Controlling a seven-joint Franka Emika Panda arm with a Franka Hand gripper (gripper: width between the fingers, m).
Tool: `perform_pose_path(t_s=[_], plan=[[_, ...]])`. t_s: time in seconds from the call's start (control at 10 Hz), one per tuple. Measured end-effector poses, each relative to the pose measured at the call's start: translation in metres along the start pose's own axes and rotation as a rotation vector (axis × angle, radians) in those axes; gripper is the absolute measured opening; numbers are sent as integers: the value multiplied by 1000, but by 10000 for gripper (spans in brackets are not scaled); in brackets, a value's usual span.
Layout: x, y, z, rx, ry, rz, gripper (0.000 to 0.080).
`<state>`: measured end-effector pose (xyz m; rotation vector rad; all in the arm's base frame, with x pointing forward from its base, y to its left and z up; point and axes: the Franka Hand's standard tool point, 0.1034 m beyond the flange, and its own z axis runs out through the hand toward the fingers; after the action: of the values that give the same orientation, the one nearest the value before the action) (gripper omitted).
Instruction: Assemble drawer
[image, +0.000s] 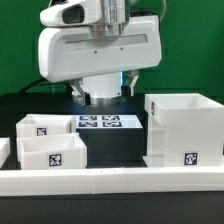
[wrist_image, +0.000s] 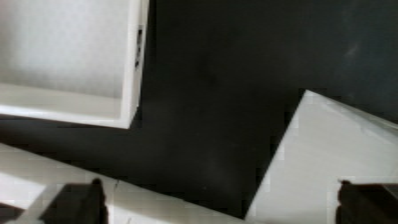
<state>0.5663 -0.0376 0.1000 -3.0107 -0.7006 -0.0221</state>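
Robotics lab: tagged marker board (image: 98, 122), black table (image: 115, 150), green backdrop (image: 195, 45).

The arm (image: 100, 52) is bulky, rounded, white; its pincer (wrist_image: 221, 198) dark-fingered.

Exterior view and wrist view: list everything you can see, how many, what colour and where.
front drawer: one, white, tagged, exterior view's left, by the front rail
rear drawer: one, white, tagged, just behind the front drawer
big box: one, white, two tags, exterior view's right
marker board: one, white with black tags, mid-table below the arm
rails: white, along the table's front edge and the exterior view's left edge
table: one, black
arm: one, white, above mid-table
fingers: two, dark, spread apart, gripping nothing
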Motion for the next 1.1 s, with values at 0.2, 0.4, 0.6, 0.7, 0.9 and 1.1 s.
perform_pose_path(t_s=[0.2,0.4,0.6,0.7,0.9,1.1], plan=[[-21,2,27,-4,-12,17,649],[-28,6,45,-17,-5,17,649],[-38,12,70,-40,9,17,649],[-41,15,79,-48,13,17,649],[-47,19,89,-48,7,18,649],[-51,21,93,-54,11,22,649]])
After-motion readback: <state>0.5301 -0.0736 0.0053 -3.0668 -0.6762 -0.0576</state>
